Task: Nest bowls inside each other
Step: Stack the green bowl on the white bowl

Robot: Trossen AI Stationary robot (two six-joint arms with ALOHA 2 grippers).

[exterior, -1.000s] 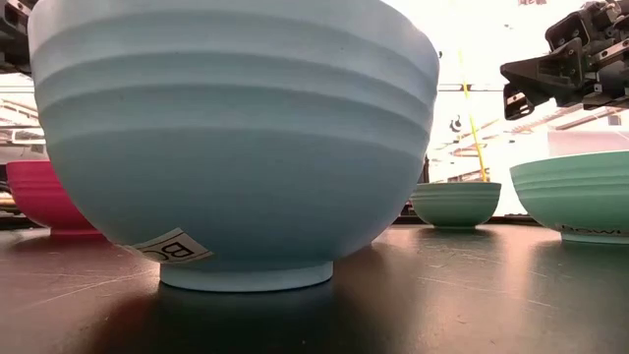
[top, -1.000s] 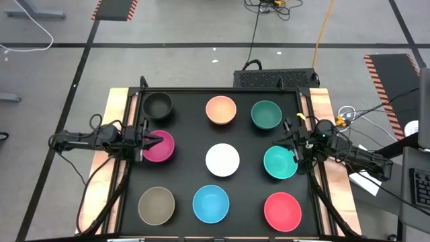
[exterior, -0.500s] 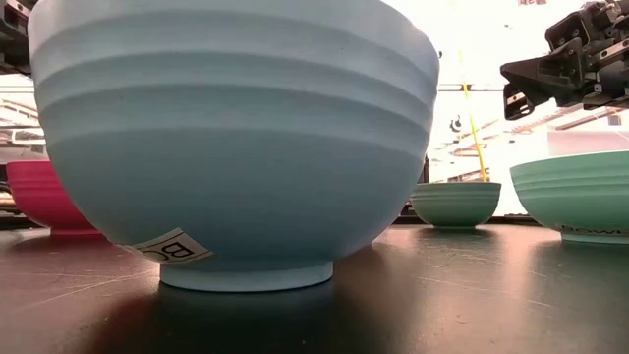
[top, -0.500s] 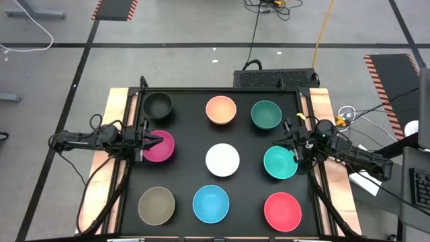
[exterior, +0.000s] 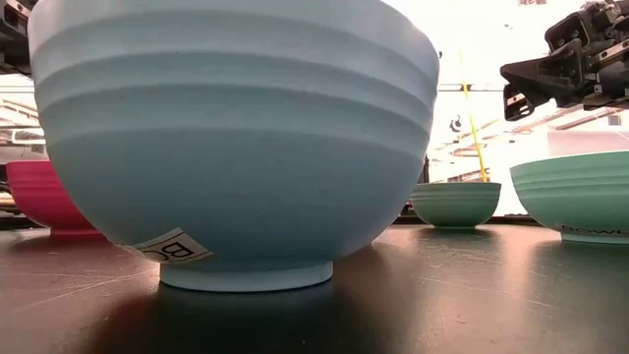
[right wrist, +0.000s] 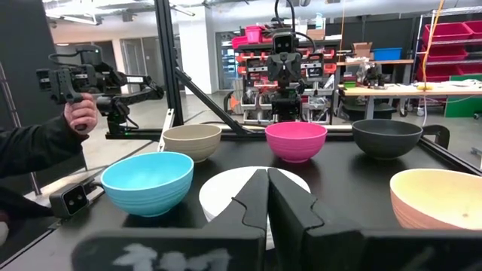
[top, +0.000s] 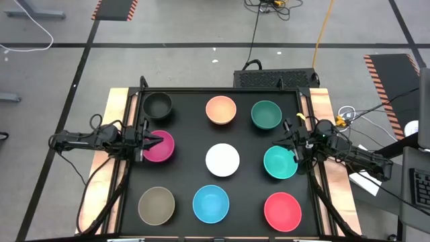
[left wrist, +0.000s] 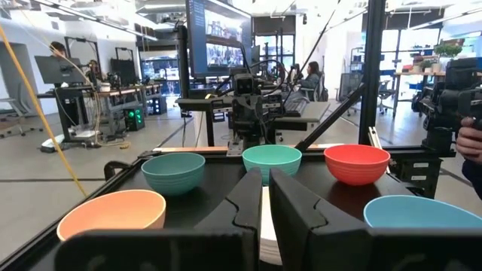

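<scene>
Nine bowls stand upright on their bases in a three-by-three grid on the black table: black [top: 158,105], peach-orange [top: 221,109], dark green [top: 267,114], magenta [top: 161,148], white [top: 222,160], teal [top: 278,163], olive-brown [top: 156,205], light blue [top: 211,204], red [top: 282,211]. My left gripper [top: 153,142] hovers shut over the magenta bowl's left rim. My right gripper [top: 290,149] hovers shut over the teal bowl's right rim, and the low view shows it [exterior: 511,88] above that bowl [exterior: 580,197]. The two grippers point toward each other across the white bowl [left wrist: 265,226].
The table has a raised black frame [top: 222,90] and wooden side boards [top: 115,121]. A person's hand and dark sleeve [right wrist: 71,120] show beyond the near-side bowls in the right wrist view, and a hand [left wrist: 471,143] in the left wrist view. Gaps between bowls vary in width.
</scene>
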